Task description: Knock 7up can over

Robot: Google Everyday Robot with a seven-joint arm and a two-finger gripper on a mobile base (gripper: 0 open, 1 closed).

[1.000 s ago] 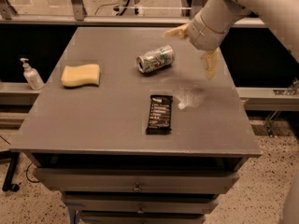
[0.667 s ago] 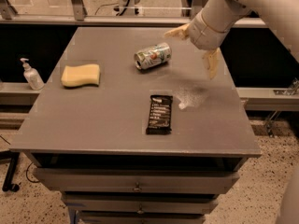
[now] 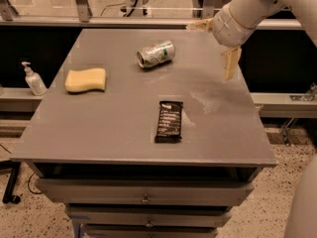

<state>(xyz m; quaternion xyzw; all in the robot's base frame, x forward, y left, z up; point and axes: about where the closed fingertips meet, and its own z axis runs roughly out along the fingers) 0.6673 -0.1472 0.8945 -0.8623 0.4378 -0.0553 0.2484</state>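
My gripper (image 3: 210,51) hangs over the far right corner of the grey table (image 3: 114,133), close to both the back edge and the right edge. My fingers (image 3: 230,63) are spread wide apart and grip nothing: one points down toward the tabletop, the other reaches sideways along the back edge. The 7up can (image 3: 156,53) lies on its side in the far half of the table, near the middle of the back stretch, its silver end turned toward the left of the view. It is well apart from my fingers, with bare tabletop between us. There is open surface all round it, and it sits some way in from the back edge. Toward the left edge lies one yellow sponge (image 3: 85,80), flat, apart from the can. Nearer the front, about midway across, lies one dark snack bar (image 3: 169,121), flat, lengthways front to back, in from the front edge. A pale smear (image 3: 208,102) marks the top just right of the bar. That makes one can, one sponge and one bar on the table. Beyond the left edge, on a lower ledge, stands one white pump bottle (image 3: 33,79). Under the top are drawers (image 3: 143,192), and below them a speckled floor (image 3: 29,217). A pale rail (image 3: 44,20) runs behind the back edge
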